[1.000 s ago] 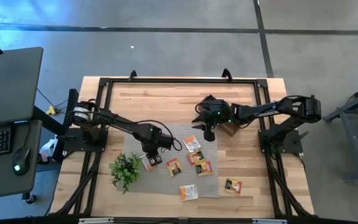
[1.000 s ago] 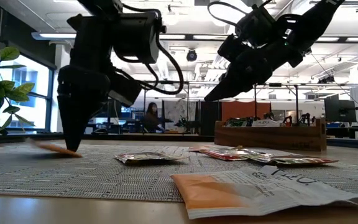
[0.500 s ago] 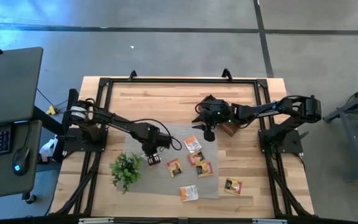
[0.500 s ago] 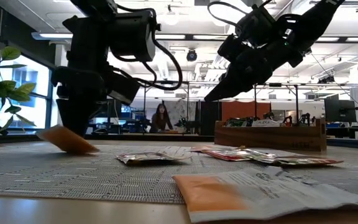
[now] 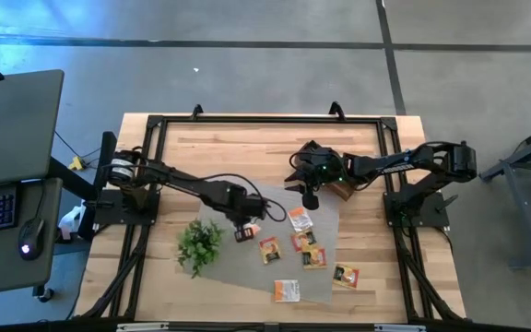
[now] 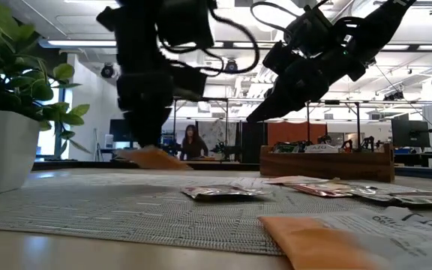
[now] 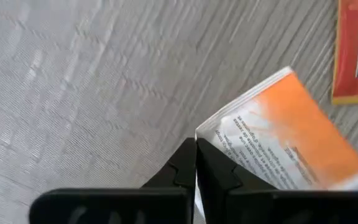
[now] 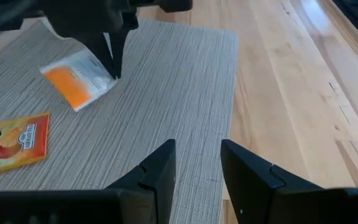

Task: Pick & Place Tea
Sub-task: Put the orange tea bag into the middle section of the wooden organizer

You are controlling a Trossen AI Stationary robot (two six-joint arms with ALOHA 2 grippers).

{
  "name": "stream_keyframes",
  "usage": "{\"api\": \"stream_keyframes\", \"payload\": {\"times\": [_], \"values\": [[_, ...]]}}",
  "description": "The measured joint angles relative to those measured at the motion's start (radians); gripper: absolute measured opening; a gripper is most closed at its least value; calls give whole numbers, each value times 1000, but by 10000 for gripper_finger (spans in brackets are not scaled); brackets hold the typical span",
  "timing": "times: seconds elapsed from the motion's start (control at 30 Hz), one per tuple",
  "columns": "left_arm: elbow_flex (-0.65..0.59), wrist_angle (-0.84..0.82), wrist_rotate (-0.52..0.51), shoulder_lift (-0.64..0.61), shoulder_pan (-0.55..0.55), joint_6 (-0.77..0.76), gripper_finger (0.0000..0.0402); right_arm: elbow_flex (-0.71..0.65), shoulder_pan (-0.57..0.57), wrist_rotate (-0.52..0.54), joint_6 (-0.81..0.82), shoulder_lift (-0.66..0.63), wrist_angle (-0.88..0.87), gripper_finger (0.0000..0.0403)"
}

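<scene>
Several small orange-and-white and red-and-yellow tea sachets (image 5: 268, 249) lie flat on a grey woven mat (image 5: 247, 272). One more sachet (image 5: 345, 275) lies on the bare wood. My left gripper (image 5: 244, 223) is over the mat's left half, pointing down, shut on one orange-and-white sachet (image 7: 278, 146). My right gripper (image 8: 194, 168) hangs open above the mat's far right corner and touches nothing. A potted green plant (image 5: 201, 244) stands on the mat's left part. My left gripper pinches one corner (image 7: 199, 135) of the sachet between its two fingertips (image 8: 114, 59). It comes from above, pointing steeply down. The sachet (image 6: 152, 157) slopes down and away from the fingers, tilted. I cannot tell whether its low edge touches the mat.
A brown wooden box (image 6: 325, 161) stands on the table under my right arm, beside the mat's far right corner. Bare wood (image 5: 238, 152) lies beyond the mat toward the far edge. A black frame (image 5: 155, 124) rims the table.
My left gripper has taken hold of the sachet, which lay flat on the mat. It has risen and gone toward the table's right edge, tipping the sachet up by its corner. The mat has slid rightward with the plant and the sachets on it. The sachet on the wood stayed.
</scene>
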Motion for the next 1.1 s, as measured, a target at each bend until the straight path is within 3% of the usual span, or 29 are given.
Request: {"api": "stream_keyframes", "payload": {"times": [0.1,0.23,0.37,0.47,0.73,1.1], "values": [[40,-3,-62,0,0,65,1,0,2,0,8,0,2,124],[90,21,-232,0,0,163,1,0,2,-17,129,0,23,124],[117,130,-423,-2,1,291,1,0,2,-22,261,0,32,124],[119,234,-496,-2,1,415,1,0,2,-22,271,0,31,124],[120,365,-517,-4,1,665,1,0,2,-30,360,0,92,124],[120,354,-551,-4,42,703,1,0,2,-29,353,0,117,124]]}}
